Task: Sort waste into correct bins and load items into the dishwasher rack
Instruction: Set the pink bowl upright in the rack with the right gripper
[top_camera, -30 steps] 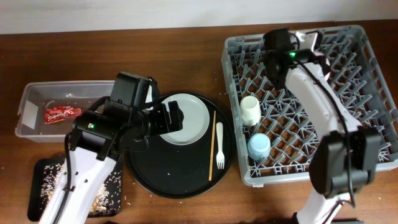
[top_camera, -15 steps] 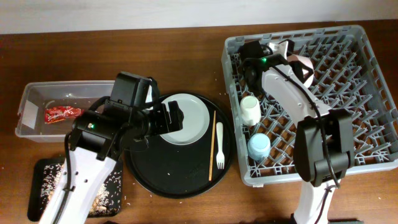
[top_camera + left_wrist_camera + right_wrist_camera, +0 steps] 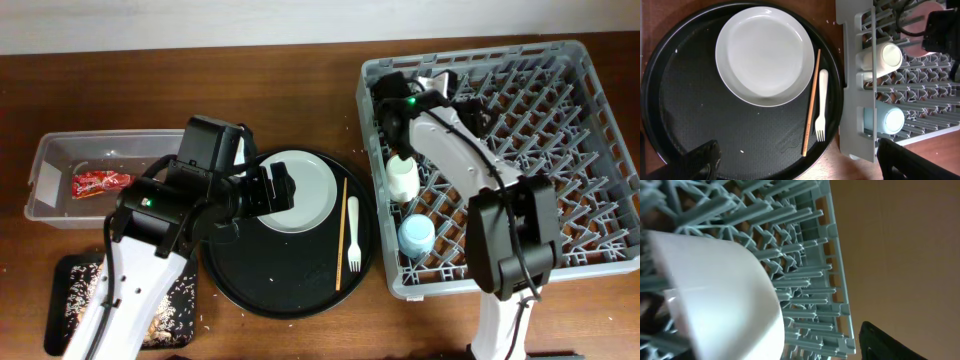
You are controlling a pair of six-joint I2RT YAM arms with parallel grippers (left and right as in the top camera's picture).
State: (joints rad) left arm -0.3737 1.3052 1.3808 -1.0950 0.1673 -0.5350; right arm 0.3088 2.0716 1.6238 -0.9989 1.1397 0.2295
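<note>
pink bowl (image 3: pixel 715 295), back-left corner of dishwasher rack (image 3: pixel 590 130): stiff, smooth, likely light; take by rim. right gripper (image 3: pixel 440 85) there, hold unclear. left gripper (image 3: pixel 800 162) spread, empty.

The rack (image 3: pixel 600 120) fills the worktop's right side, up to the far right corner. A bowl (image 3: pixel 720 295) sits among its pegs, and along its left wall the farther cup (image 3: pixel 404 178) stands behind the nearer cup (image 3: pixel 416 237). At centre, the round tray (image 3: pixel 270 280) carries a plate (image 3: pixel 305 195), with a chopstick (image 3: pixel 342 235) and then a fork (image 3: pixel 353 235) to its right. By the left edge, a box (image 3: pixel 100 150) holds a wrapper (image 3: pixel 100 182). In front of it, at the near left corner, a shallow tray (image 3: pixel 70 275) holds scraps (image 3: pixel 85 290).
</note>
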